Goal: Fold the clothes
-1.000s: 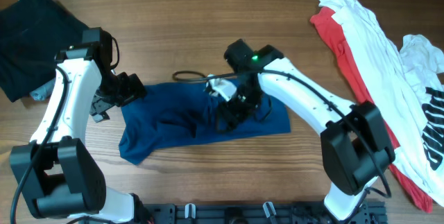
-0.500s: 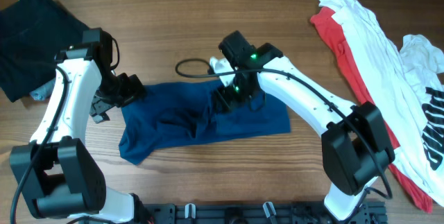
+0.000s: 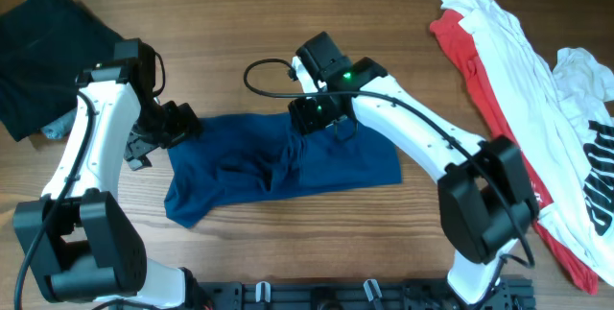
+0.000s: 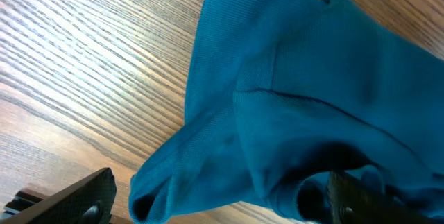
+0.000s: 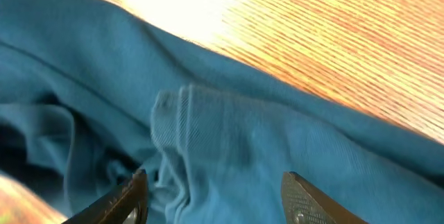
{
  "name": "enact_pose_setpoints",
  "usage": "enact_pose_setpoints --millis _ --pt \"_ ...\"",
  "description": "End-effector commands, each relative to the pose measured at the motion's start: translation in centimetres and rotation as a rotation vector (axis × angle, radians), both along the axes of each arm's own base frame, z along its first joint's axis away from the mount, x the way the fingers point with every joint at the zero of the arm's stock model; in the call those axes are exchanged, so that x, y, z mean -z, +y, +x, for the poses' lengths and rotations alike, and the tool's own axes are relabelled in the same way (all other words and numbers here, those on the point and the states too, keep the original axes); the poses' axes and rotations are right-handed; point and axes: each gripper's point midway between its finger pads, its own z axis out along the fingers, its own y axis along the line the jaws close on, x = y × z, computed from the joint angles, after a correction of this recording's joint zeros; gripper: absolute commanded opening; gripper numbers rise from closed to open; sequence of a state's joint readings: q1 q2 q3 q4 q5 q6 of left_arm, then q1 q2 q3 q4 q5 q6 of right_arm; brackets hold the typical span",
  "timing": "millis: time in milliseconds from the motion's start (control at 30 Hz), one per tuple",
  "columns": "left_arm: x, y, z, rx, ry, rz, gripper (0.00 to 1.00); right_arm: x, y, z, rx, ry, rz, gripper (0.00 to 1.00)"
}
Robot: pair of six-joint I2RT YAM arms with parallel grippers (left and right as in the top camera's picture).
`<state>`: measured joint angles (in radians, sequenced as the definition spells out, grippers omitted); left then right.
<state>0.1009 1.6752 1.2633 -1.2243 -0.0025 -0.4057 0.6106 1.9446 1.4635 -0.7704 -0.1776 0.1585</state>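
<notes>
Blue polo shirt lies bunched and wrinkled in the middle of the table, long side running 9 to 3 o'clock, not flat yet. I read the step as an early spread or regrip ahead of the first fold.

Left gripper sits at the shirt's 9 o'clock edge. In the left wrist view its fingers stand wide apart with cloth heaped between them, so nothing looks pinched.

Right gripper is at the shirt's 12 o'clock edge. In the right wrist view its fingertips are only part open, just above the cloth, near a ribbed band; collar or cuff, cannot tell which.

Next move, as I judge it: both grippers need to close on an edge, pull apart to flatten the cloth, then carry one side over. The risk is pinching several layers in the bunched middle, or dragging the whole shirt.

Red T-shirt and white T-shirt wait in a loose overlapping pile at 2 to 3 o'clock, well apart from the shirt; a black garment lies at 10 o'clock.

Containers: none in view, no bin or basket; everything lies straight on the wood.
</notes>
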Motion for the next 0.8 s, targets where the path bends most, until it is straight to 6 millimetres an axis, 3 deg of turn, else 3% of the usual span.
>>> enact_pose_setpoints --millis 0,133,267,333,433,500,600,767 --pt "-0.8 0.0 0.2 0.006 -0.030 -0.002 0.97 1.6 0.6 -0.1 0.008 0.021 -0.026 0.62" --pt "-0.8 0.0 0.3 0.006 -0.032 -0.002 0.97 2.4 1.2 -0.1 -0.005 0.005 -0.051 0.63" --pt "-0.8 0.0 0.3 0.006 -0.032 -0.002 0.97 2.6 0.7 1.5 0.045 -0.082 -0.113 0.58" --pt "-0.8 0.0 0.3 0.006 -0.032 -0.002 0.97 2.5 -0.1 2.4 0.114 -0.123 -0.149 0.44" --pt "-0.8 0.0 0.2 0.006 -0.031 -0.002 0.97 2.3 -1.6 3.7 0.221 -0.171 -0.197 0.15" --pt "-0.8 0.0 0.2 0.006 -0.031 -0.002 0.97 2.2 -2.0 4.2 0.255 -0.186 -0.205 0.06" --pt "-0.8 0.0 0.3 0.006 -0.032 -0.002 0.97 2.0 -2.0 4.7 0.280 -0.201 -0.192 0.04" --pt "-0.8 0.0 0.3 0.006 -0.032 -0.002 0.97 1.6 0.5 4.7 0.181 -0.192 -0.089 0.16"
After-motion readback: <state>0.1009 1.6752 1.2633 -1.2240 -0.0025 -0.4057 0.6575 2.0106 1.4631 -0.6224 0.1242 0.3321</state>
